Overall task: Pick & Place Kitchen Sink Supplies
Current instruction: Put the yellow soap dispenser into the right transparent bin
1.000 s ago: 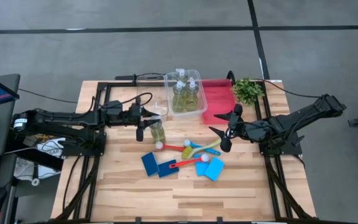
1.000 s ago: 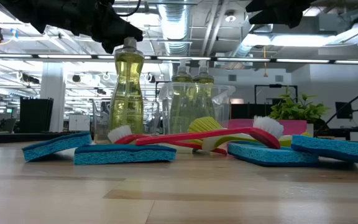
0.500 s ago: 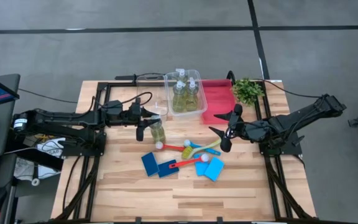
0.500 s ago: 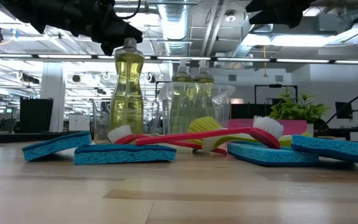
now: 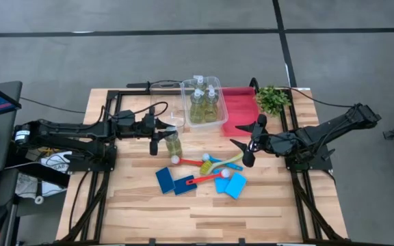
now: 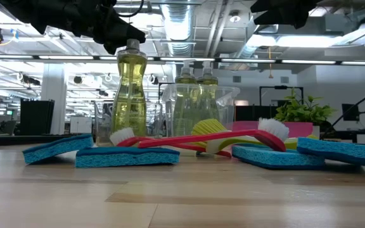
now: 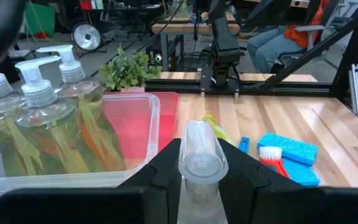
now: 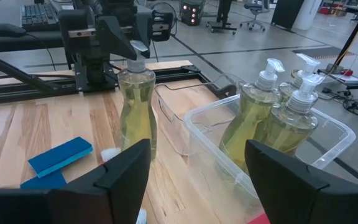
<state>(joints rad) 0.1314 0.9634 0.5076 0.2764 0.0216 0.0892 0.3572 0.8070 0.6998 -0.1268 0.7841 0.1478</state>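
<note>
left gripper (image 7: 199,163) clamped on bottle (image 5: 173,142) neck | bottle upright | bin (image 5: 217,120) just beyond | right gripper (image 5: 250,145) agape, idle

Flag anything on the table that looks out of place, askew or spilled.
Nothing is spilled. One soap bottle stands alone on the wood, its top between the left end effector fingers, while three others sit in the clear bin. Sponges and brushes lie in a crossed heap.
</note>
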